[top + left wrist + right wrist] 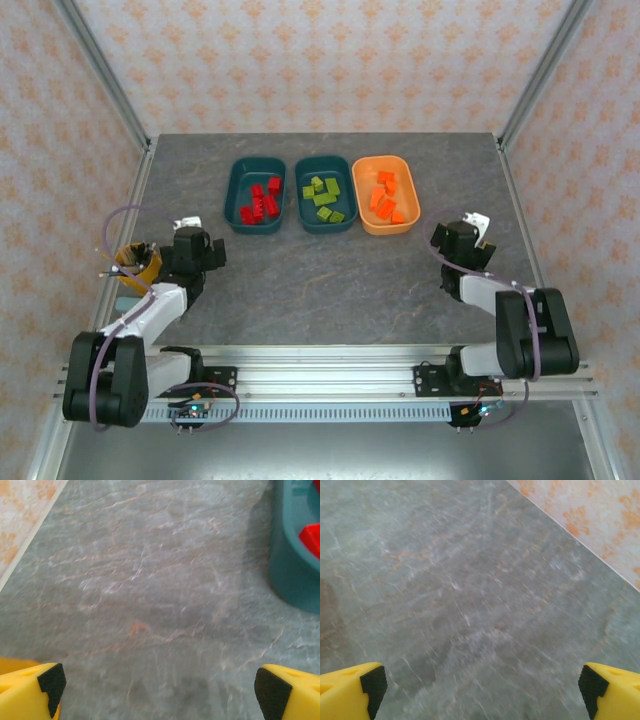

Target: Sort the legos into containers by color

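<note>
Left hand point(160, 687) spread wide above table point(330, 285), right hand point(481, 687) likewise, arms folded

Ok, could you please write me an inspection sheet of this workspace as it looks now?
surface: grey table, no loose legos seen.
job's things: red legos in left teal tub, green legos in middle teal tub, orange legos in orange tub.
clutter: yellow cup beside left arm.
fingers: left fingers and right fingers open, empty.
cables: purple cables looped along left arm and right arm.
surroundings: patterned walls, metal frame.
</note>
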Robot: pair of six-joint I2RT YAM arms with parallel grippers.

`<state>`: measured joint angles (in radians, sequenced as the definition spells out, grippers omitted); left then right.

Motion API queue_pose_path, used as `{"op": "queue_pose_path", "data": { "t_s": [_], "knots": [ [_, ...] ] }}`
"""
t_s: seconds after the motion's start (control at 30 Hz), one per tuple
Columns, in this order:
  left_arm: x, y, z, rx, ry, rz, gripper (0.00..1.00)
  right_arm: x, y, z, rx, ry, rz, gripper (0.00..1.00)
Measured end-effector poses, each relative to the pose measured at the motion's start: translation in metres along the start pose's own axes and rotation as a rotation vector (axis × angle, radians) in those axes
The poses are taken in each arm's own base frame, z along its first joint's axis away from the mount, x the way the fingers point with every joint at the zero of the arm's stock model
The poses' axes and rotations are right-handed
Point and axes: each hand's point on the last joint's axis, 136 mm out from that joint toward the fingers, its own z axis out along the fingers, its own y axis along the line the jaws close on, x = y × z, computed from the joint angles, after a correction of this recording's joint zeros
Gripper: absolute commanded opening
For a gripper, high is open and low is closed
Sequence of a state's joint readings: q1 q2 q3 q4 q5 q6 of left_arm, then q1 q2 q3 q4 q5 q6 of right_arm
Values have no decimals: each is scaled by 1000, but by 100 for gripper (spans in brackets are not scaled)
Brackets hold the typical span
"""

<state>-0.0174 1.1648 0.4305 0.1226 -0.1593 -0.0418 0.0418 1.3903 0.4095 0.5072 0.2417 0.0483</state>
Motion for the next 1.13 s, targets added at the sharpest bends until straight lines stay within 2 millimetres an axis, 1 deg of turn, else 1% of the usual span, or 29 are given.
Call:
{"op": "queue_pose_path", "data": {
  "t_s": [0.07,0.13,0.2,0.3,0.4,0.47,0.6,0.63,0.67,0.73,0.8,0.97,1.13],
  "knots": [
    [-6,-3,7,15,-25,1,100,-3,9,7,-42,-33,4,100],
    [-10,-5,15,25,-46,-7,100,3,15,12,-78,-48,-2,100],
    [-13,-9,21,38,-56,-11,100,9,17,13,-93,-38,-12,100],
    [-22,-18,33,67,-69,-23,100,2,19,13,-99,-66,-4,99],
    [-34,-27,43,90,-80,-28,100,-1,19,12,-101,-77,0,99],
    [-43,-29,46,96,-108,-36,100,-3,19,12,-99,-81,-1,99],
    [-49,-31,45,110,-161,-48,100,-3,20,12,-101,-82,-3,99],
    [-48,-32,43,115,-190,-51,100,-3,20,12,-101,-82,-3,99],
    [-43,-33,42,117,-203,-52,100,-3,20,12,-101,-82,-4,99],
    [-28,-35,43,117,-188,-42,100,-3,20,12,-100,-82,-6,99],
    [-21,-37,44,115,-172,-32,100,-3,20,12,-101,-82,-6,99],
    [-28,-36,43,102,-205,-41,100,-4,20,12,-101,-83,-5,99],
    [-31,-35,42,93,-219,-44,100,-8,24,12,-108,-92,-7,99]
  ]
}}
